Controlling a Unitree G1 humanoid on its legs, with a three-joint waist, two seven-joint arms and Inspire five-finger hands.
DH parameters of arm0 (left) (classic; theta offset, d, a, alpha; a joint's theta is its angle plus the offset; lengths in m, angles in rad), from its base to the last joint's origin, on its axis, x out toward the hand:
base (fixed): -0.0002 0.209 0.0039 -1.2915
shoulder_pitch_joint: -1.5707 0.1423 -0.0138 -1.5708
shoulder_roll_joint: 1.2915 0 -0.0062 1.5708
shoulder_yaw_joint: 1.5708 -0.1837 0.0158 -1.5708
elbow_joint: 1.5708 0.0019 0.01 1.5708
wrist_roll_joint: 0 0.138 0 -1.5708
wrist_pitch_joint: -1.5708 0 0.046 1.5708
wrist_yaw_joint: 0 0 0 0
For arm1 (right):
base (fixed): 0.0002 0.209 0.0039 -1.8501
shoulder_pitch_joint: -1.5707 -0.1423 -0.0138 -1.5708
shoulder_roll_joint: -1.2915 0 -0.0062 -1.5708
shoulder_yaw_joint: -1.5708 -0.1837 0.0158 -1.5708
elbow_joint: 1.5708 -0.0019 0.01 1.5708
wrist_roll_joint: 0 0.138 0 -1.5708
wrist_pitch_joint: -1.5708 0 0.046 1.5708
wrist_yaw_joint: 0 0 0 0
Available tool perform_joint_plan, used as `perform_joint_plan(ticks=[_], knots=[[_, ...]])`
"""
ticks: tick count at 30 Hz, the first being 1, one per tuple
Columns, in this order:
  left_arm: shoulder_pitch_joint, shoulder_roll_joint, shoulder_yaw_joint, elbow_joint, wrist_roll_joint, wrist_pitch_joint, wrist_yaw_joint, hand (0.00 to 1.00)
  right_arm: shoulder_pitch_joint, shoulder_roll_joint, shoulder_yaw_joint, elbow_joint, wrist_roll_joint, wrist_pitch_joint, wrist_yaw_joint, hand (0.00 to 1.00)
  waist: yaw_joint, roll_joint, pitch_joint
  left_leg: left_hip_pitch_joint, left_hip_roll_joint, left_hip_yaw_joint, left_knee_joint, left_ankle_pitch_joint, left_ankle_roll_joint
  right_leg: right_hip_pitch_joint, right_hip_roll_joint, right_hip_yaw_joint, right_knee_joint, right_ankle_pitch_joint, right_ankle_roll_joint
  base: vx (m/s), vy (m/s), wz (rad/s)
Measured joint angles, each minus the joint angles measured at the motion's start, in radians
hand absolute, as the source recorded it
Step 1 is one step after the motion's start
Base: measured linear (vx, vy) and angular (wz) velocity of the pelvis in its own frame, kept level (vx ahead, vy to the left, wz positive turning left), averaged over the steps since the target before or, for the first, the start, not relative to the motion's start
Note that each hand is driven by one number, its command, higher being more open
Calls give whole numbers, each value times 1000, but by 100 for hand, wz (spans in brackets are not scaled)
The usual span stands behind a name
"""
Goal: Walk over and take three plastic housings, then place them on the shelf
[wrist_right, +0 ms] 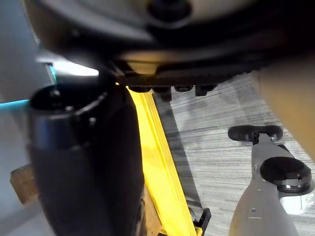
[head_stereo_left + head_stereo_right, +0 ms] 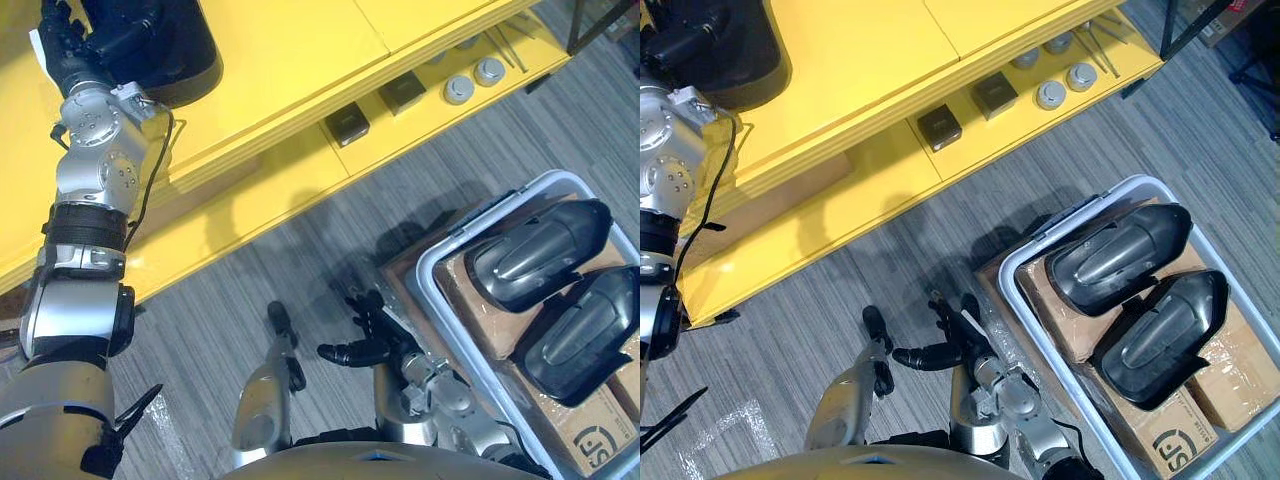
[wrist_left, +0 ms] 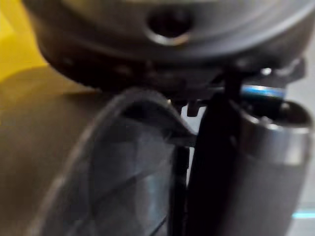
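Left eye view: the left hand (image 2: 62,45) is up at the shelf (image 2: 300,60), against the top housing (image 2: 160,40), which lies on the shelf's upper deck. Both are dark, so I cannot tell whether the hand grips it. Off the shelf, a bin (image 2: 432,268) holds the nearer housing (image 2: 540,255) and the farther housing (image 2: 580,335). The right hand (image 2: 372,335) hangs beside the bin, fingers loose and empty.

Right eye view: blocks (image 2: 939,127) and caps (image 2: 1050,95) sit on the shelf's lower deck.

Left wrist view: a dark curved surface sits close, and the grip is unreadable.

Right wrist view: the shelf's yellow edge runs above the floor (image 1: 216,128).
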Motion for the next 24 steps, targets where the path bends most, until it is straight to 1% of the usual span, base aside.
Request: perform_joint_plan(ticks=[5, 6, 7, 9, 10, 11, 12, 14, 16, 17, 18, 20, 21, 23, 24], knots=[[0, 0, 0, 24, 11, 39, 14, 100, 35, 0, 0, -27, -5, -24, 0, 100, -6, 2, -1, 55, 1, 4, -17, -4, -5, 59, 3, -3, -27, 1, 0, 70, -8, -5], [0, 0, 0, 34, 17, 51, 12, 100, 46, 0, 0, -33, -14, -40, 0, 100, -8, 3, -1, 72, 1, 4, -21, -7, -8, 78, 3, -4, -36, 1, 1, 55, -2, -2], [0, 0, 0, 42, 19, 65, 7, 100, 51, 0, 2, -34, -16, -48, 1, 100, -9, 5, -3, 83, 1, 4, -21, -10, -10, 93, 3, -7, -43, 1, 1, 81, 4, -2], [0, 0, 4, 58, 60, 123, -18, 100, 57, 0, 7, -34, -49, -59, 3, 100, -8, 10, -6, 114, 1, 3, -22, -20, -11, 134, 3, -12, -62, 0, 1, 78, 7, -1], [0, 0, 4, 62, 62, 133, -27, 100, 57, 0, 7, -34, -53, -59, 6, 100, -7, 12, -7, 121, 1, 3, -22, -21, -10, 145, 3, -14, -68, 1, 1, 67, 8, 3], [0, 0, 5, 75, 98, 160, -57, 100, 55, -1, 6, -34, -51, -59, 17, 100, -6, 18, -12, 134, 1, 1, -22, -24, -10, 164, 3, -20, -78, 1, 1, 67, 9, 4], [0, 1, 6, 85, 111, 171, -76, 100, 54, -2, 6, -34, -50, -59, 23, 100, -6, 21, -14, 141, 2, 0, -22, -26, -10, 177, 3, -24, -86, 1, 2, 61, 7, 11], [10, 2, 7, 104, 138, 212, -167, 100, 45, -4, 4, -34, -40, -55, 43, 100, 0, 35, -35, 160, 5, -10, -22, -29, -10, 217, 5, -43, -109, 2, 2, 59, 0, 16], [38, 3, 7, 105, 140, 214, -222, 100, 24, -10, 2, -36, -40, -51, 63, 100, 2, 39, -59, 177, 14, -19, -22, -33, -14, 249, 7, -59, -126, 2, 2, 57, -17, 16], [62, 4, 8, 105, 144, 214, -258, 100, 14, -10, -6, -46, -40, -33, 72, 100, 5, 40, -85, 183, 17, -26, -22, -36, -18, 264, 11, -67, -138, 2, 2, 52, -20, 13], [74, 4, 8, 105, 151, 214, -273, 100, 12, -10, -15, -53, -40, -23, 75, 100, 8, 40, -101, 184, 18, -27, -22, -37, -19, 269, 12, -69, -141, 2, 2, 52, -19, 12], [112, 5, 8, 104, 171, 206, -322, 100, 19, -18, -102, -121, -33, 13, 92, 100, 18, 40, -142, 208, 19, -39, -22, -42, -20, 310, 12, -88, -158, 2, 2, 59, -19, 13], [123, 6, 8, 100, 171, 200, -330, 100, 22, -26, -131, -140, -33, 15, 95, 100, 21, 40, -153, 213, 19, -41, -22, -44, -20, 318, 11, -91, -162, 2, 2, 33, -5, 12], [201, 21, 43, 32, 171, 138, -348, 100, 19, -68, -260, -225, -32, 23, 97, 100, 30, 39, -198, 215, 16, -53, -22, -45, -20, 333, 9, -104, -172, 2, 2, 6, 5, 13], [225, 30, 58, 1, 171, 120, -350, 100, 10, -78, -295, -245, -30, 23, 97, 100, 31, 38, -200, 221, 16, -56, -22, -45, -20, 341, 9, -107, -173, 2, 2, -19, 3, 13]])
